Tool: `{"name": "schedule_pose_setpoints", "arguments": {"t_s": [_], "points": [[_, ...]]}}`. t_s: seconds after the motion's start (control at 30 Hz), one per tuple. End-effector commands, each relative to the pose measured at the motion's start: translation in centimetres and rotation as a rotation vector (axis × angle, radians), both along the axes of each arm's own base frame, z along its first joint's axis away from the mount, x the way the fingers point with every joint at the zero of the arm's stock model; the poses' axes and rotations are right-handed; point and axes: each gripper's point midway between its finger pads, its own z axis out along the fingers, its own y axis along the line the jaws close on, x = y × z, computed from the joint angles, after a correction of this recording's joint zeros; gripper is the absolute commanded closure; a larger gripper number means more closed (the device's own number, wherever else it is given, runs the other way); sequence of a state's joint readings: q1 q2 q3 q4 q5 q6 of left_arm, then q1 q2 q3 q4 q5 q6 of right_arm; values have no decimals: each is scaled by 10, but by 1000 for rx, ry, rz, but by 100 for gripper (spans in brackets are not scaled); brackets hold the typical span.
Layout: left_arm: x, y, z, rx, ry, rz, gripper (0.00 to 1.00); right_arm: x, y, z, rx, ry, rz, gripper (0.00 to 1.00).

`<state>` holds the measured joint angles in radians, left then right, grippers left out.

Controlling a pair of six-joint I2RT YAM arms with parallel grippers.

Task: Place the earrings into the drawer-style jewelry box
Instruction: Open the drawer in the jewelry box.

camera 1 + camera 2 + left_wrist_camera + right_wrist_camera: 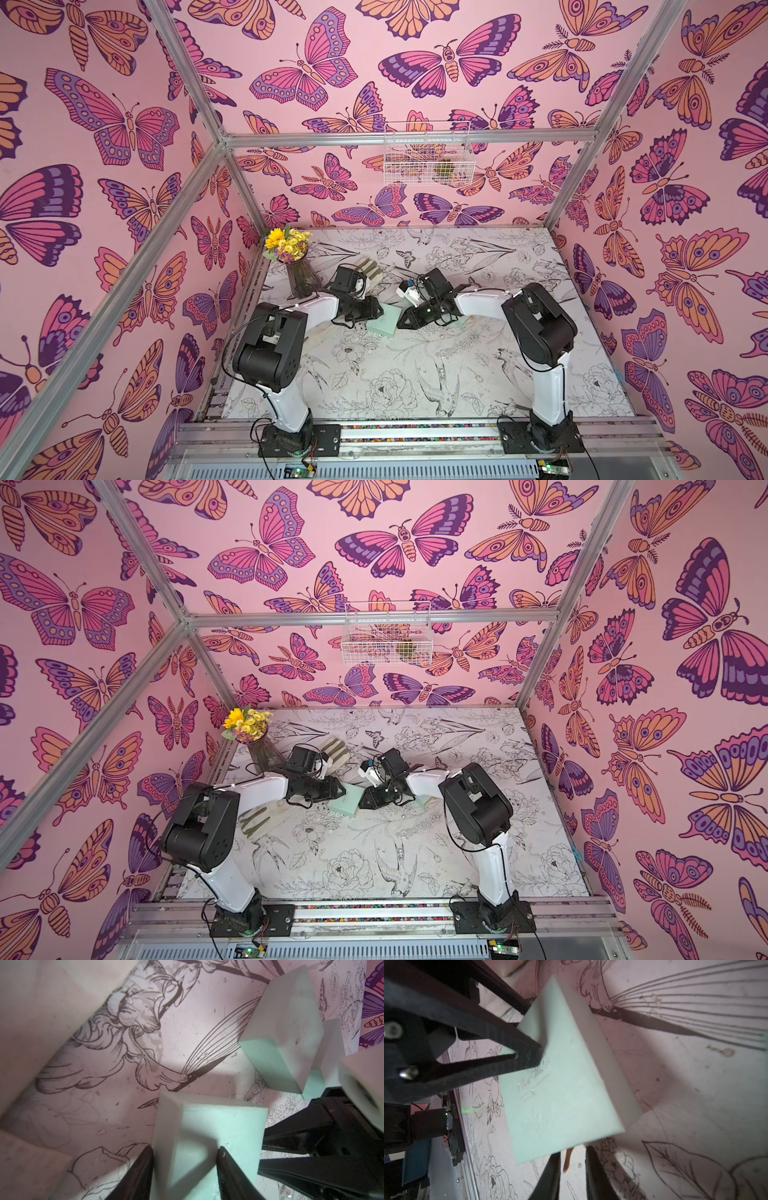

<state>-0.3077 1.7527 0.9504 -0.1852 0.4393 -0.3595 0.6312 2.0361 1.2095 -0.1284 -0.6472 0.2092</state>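
In both top views the mint jewelry box (380, 324) lies mid-table on the floral-printed table (415, 374). The left gripper (379, 311) and right gripper (401, 324) meet it from opposite sides, and a broad stretch of tabletop runs toward the near edge.

In the left wrist view, the left gripper's fingers (143, 1169) clamp the box's flat, matte, sharp-edged sides. A pale mint block (280, 1043) stands apart beyond it.

In the right wrist view, the right gripper's fingers (593, 1172) stand slightly apart just off the box's corner. A thin orange-brown sliver (568, 1159) sits in the gap — too blurred to call an earring. Faint script marks the smooth lid.
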Motion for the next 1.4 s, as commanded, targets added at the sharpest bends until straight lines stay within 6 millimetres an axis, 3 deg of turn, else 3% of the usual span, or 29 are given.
{"name": "schedule_pose_setpoints", "arguments": {"t_s": [0.0, 0.2, 0.43, 0.7, 1.37], "points": [[-15, 8, -26, 55, 85, -6, 50, -1, 11, 3, 24, 4, 25, 79], [-14, 8, -25, 57, 81, -6, 50, 0, 13, 7, 35, 2, 26, 86], [-15, 9, -25, 61, 81, -7, 50, -2, 14, 12, 38, 0, 27, 100], [-17, 15, -29, 92, 83, -3, 49, -8, 5, 14, 18, -17, 18, 100], [-21, 25, -32, 154, 84, -5, 49, -26, -40, -1, -89, -10, -17, 100]]}}
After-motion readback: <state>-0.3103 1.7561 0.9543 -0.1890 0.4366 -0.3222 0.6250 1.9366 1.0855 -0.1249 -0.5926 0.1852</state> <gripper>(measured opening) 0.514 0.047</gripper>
